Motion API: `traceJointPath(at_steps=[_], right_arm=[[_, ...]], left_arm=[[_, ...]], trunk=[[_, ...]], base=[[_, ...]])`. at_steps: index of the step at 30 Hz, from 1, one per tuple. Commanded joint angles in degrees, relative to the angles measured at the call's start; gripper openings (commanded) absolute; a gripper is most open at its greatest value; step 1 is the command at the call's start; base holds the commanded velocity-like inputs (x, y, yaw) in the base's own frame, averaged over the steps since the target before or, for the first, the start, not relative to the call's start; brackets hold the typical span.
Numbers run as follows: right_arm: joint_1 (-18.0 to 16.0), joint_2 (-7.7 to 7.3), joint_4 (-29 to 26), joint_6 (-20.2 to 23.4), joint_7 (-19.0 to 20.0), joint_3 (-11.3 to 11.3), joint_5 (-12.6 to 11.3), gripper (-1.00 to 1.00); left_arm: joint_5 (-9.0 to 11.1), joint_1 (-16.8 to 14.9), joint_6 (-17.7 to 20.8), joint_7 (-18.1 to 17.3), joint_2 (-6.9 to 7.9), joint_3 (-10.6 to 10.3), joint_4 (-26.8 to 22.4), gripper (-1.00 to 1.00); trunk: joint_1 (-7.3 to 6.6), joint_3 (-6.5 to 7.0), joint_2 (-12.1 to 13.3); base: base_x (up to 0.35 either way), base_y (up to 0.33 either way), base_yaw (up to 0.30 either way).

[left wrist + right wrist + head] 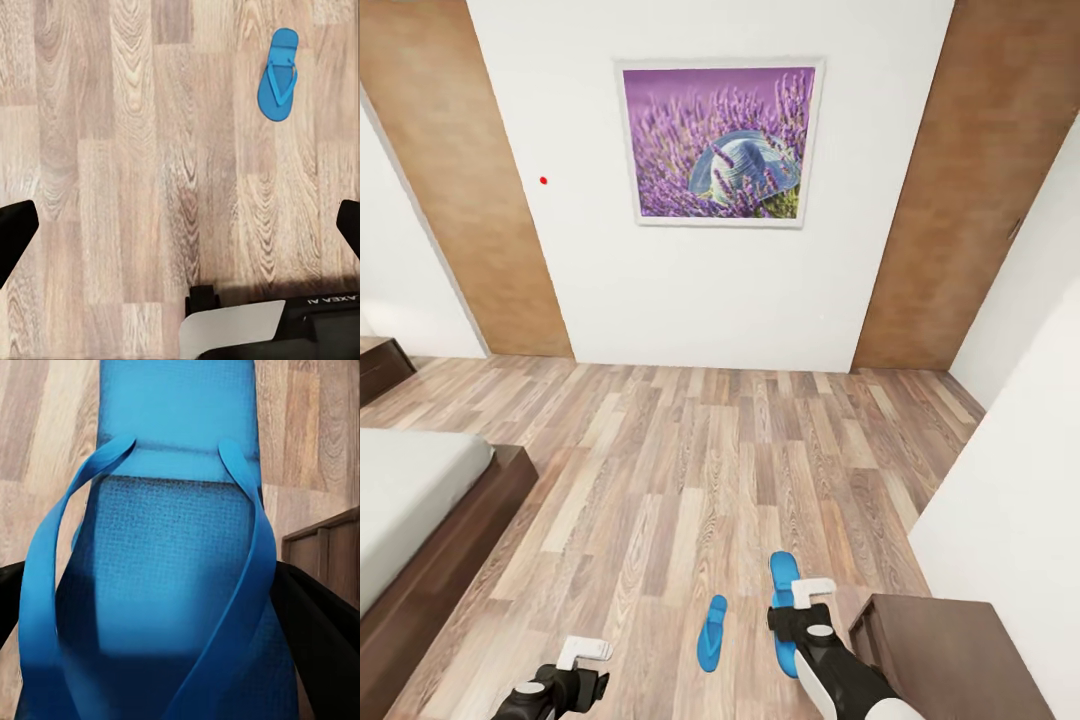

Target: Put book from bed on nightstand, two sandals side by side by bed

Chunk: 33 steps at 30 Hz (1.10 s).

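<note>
Count: 2 blue sandals, 1 bed, 2 dark wood cabinets, 1 framed picture on the far wall.

The loose sandal (711, 633) lay flat on the plank floor (690, 470), between the 2 arms in the head view, well apart from the bed (420, 500) at the left edge. The left wrist view showed the same sandal (278, 74) alone on bare planks, its straps blue like the sole.

The second sandal (785, 590) was up off the floor in the right gripper (800, 612), its sole pinched between the 2 black fingers (right wrist view: sandal (176, 562) with a finger against each side edge). The left gripper (582, 668) was spread wide with nothing between its fingers, hovering over bare floor.

Edges: a dark cabinet (950, 650) stood just beside the right arm, against the white wall at right. Another dark cabinet (380, 365) sat beyond the bed's far end, cut off by the frame. Open floor ran from the sandals to the far wall and its lavender picture (718, 142).
</note>
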Motion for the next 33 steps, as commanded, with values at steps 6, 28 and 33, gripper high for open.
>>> traceJointPath(at_steps=[6,28,33], right_arm=[[-0.05,-0.16,-0.33,-0.38,-0.49,-0.36,-0.37,-1.0],[-0.04,-0.19,-0.16,-0.48,-0.47,-0.29,-0.3,-1.0],[-0.04,-0.19,-0.15,-0.48,-0.47,-0.29,-0.28,-1.0]], left_arm=[[-0.18,-0.06,-3.5,4.43,-1.45,-0.2,4.18,1.0],[0.1,0.1,-7.12,5.17,-1.81,-0.12,4.84,1.0],[0.04,0.1,-7.15,5.16,-1.81,-0.15,4.9,1.0]], trunk=[[0.03,0.0,-0.12],[0.03,0.12,-0.12],[0.03,0.12,-0.12]], base=[[0.0,0.0,-0.273],[0.074,0.0,-0.067],[0.01,0.0,0.0]])
